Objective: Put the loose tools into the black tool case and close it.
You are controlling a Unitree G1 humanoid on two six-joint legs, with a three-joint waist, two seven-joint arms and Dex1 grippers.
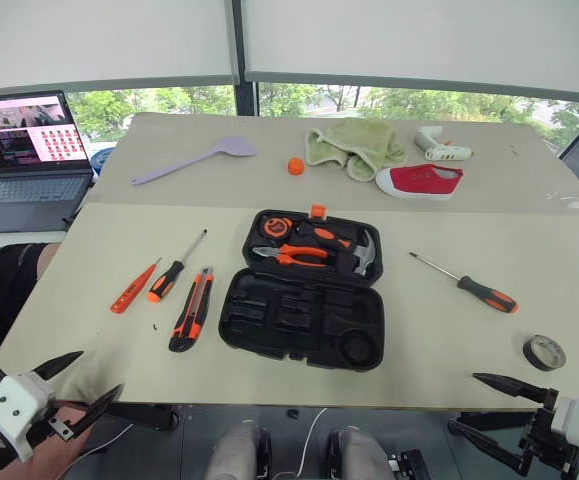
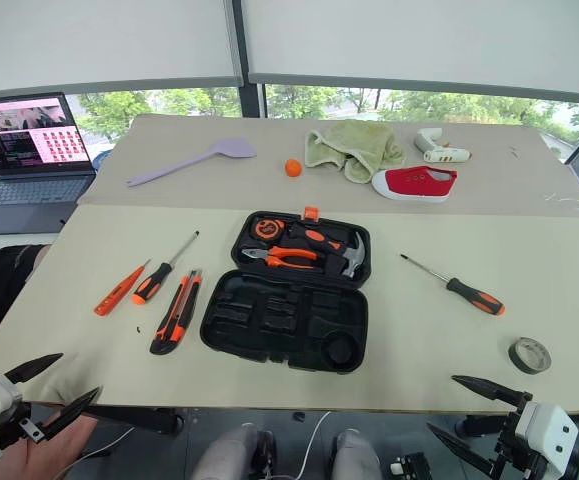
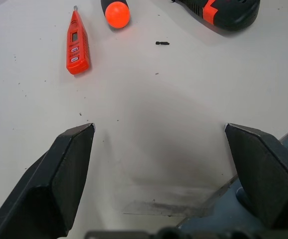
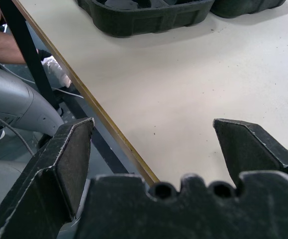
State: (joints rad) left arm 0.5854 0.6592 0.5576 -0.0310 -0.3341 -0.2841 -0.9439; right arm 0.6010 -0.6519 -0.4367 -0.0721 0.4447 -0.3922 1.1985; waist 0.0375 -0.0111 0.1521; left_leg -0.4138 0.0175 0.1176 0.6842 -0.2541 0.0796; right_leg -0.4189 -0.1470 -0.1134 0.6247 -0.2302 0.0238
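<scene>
My two tools, left tool (image 1: 69, 388) and right tool (image 1: 489, 402), hang spread and empty at the table's (image 1: 449, 330) near edge. One black tool case (image 1: 304, 292) lies open mid-table; two screwdrivers (image 1: 174, 268) (image 1: 469, 285), one tester screwdriver (image 1: 134, 286), one utility knife (image 1: 191, 310), one tape roll (image 1: 544, 352) lie loose.

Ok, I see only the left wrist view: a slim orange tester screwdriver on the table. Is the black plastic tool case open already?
Observer: Yes. The black plastic tool case lies open mid-table; its far half holds orange-handled pliers and a hammer.
Operator: Is any tool on the right side?
Observer: One black-and-orange-handled screwdriver lies right of the case, apart from it.
Operator: And the tape?
Observer: The small black tape roll lies near the front right edge, close to the open right gripper.
</scene>
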